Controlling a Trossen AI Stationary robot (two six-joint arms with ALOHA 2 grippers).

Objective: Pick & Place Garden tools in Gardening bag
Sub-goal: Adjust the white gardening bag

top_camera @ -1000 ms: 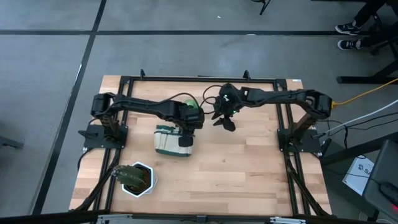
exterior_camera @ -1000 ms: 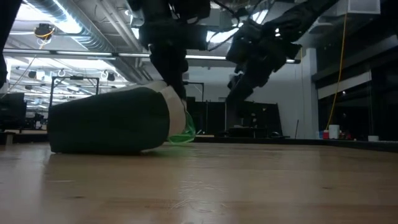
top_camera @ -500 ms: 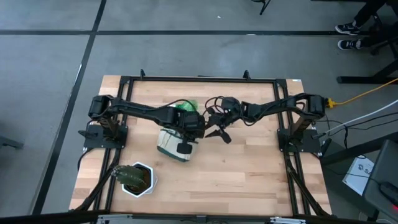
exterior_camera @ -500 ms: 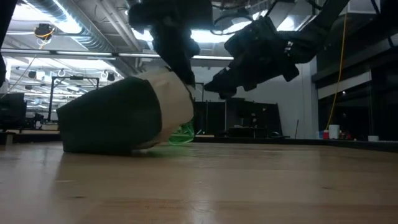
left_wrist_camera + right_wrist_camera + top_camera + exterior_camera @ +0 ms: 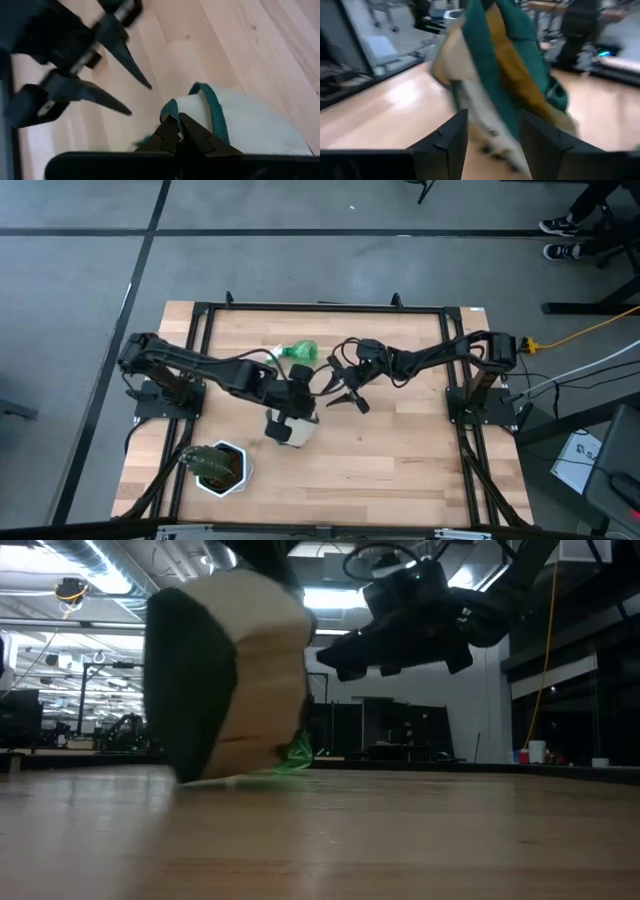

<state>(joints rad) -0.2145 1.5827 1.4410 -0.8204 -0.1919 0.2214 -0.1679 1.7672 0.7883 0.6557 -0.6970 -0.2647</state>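
The cream gardening bag (image 5: 290,430) with green trim stands tipped up near the table's middle; it also shows in the low view (image 5: 235,670). My left gripper (image 5: 299,404) is above it, shut on a green handle. My right gripper (image 5: 343,386) is open and empty just right of the bag, clear of the table, its fingers (image 5: 451,136) pointing at the bag (image 5: 500,75). The green spray bottle (image 5: 300,352) lies on the table behind the bag. The trowel, shears and rake are out of view. My left gripper pinches the top of one green handle loop (image 5: 171,106) of the bag between its two fingers, coming from above. The bag hangs tilted below the fingers, with its lower edge (image 5: 215,776) on the table.
A white pot with a green plant (image 5: 220,467) stands at the near left corner. My right gripper's open fingers (image 5: 112,70) are close beside my left gripper. Bare wood lies to the near right.
My left gripper has gone toward the near edge and up, holding the handle. The bag has tipped from lying on its side to nearly upright and shifted toward the near edge, and my left arm has uncovered the spray bottle. My right gripper has come left toward the bag and turned its fingers toward it.
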